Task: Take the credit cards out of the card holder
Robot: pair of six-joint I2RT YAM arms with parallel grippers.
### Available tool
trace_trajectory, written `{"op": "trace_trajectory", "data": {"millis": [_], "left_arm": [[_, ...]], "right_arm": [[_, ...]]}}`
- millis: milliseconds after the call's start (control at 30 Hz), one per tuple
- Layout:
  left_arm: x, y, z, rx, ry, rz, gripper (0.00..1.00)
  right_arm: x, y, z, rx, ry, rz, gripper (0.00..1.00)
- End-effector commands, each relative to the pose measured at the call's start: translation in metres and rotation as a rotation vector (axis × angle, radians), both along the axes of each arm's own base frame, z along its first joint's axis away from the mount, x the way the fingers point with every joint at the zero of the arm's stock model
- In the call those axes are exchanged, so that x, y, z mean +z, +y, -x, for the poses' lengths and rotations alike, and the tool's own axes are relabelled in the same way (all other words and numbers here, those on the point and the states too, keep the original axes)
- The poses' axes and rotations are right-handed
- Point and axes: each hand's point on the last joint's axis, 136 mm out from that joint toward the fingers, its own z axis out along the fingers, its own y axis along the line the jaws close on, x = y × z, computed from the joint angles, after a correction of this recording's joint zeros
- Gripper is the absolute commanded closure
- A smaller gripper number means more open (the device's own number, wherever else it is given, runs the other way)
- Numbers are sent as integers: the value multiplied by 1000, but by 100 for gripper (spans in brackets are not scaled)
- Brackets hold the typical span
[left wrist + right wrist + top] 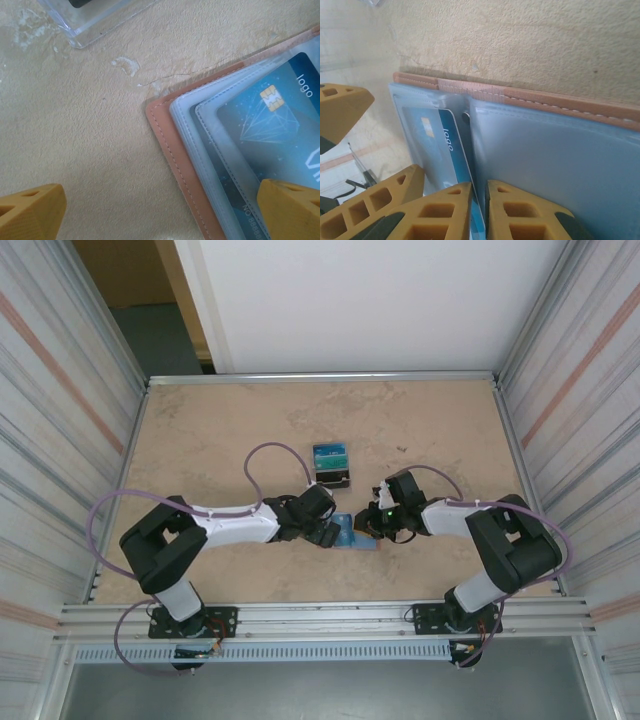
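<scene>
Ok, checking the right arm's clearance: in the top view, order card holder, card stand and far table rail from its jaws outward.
1. card holder, directly at the right gripper.
2. card stand, farther back, slightly left.
3. far table rail, at the back edge.

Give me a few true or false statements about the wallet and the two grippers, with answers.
The wallet lies open on the table. True.
The left gripper is clamped shut. False: its jaws stand wide open.
A blue card with a gold chip sits in a clear sleeve. True.
The wallet's cover is green. False: it is salmon pink.
The right gripper has its jaws nearly closed at the wallet. True.
</scene>
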Motion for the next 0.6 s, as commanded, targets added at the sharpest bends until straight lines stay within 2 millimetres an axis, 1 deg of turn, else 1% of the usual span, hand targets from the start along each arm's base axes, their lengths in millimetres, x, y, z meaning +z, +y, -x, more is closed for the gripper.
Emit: {"op": "trace_trajectory", "data": {"millis": [0,267,433,567], "left_arm": [[-15,17,10,20,54,-58,1],[-21,19,14,35,75,-56,1],[-25,22,17,39,88,-63,1],[-29,23,19,41,101,-64,1]], "right_arm": [[-5,6,4,21,24,-13,85],[-1,13,3,31,13,-57,87],[-4,13,5,35,23,-65,86],[-4,18,7,46,31,-101,86]]}}
